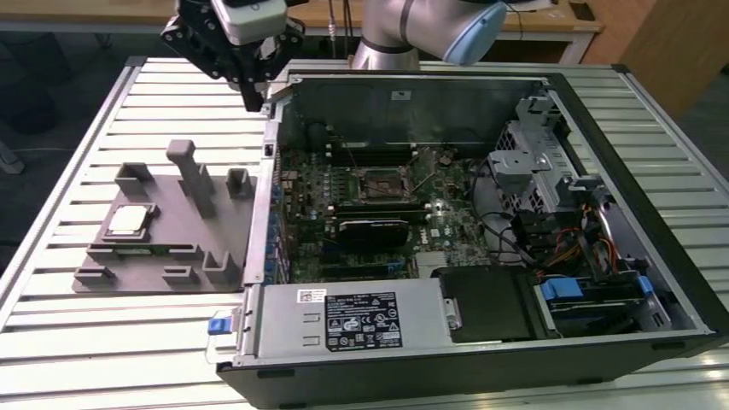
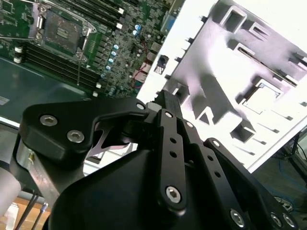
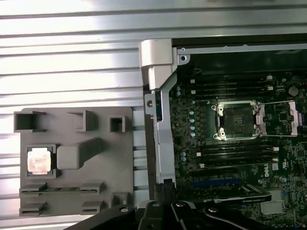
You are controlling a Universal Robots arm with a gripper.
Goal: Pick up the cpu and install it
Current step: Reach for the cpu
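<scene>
In the exterior view the gripper (image 1: 253, 96) hangs high over the far edge of the slatted surface (image 1: 68, 342), just above the far corner of the open computer case (image 1: 456, 380) on the exterior view's left. Its fingers look pressed together with nothing between them. The cpu (image 1: 128, 219) lies flat in a pocket of the grey fixture (image 1: 171, 256), which stands on the exterior view's left of the case, nearer than the gripper and well apart from it. The socket (image 1: 381, 182) in the middle of the motherboard looks bare.

In the second wrist view the gripper's black linkage is in the foreground, with the fixture (image 2: 268, 72) and the socket (image 2: 62, 31) beyond it.

In the first wrist view the cpu (image 3: 39, 159) sits in its pocket just beside a raised block, untouched. The socket (image 3: 236, 120) stands open, with its frame swung aside (ready to receive, as I judge it).

So neither part of the job is done yet: the chip is not picked up and the socket is unfilled.
</scene>
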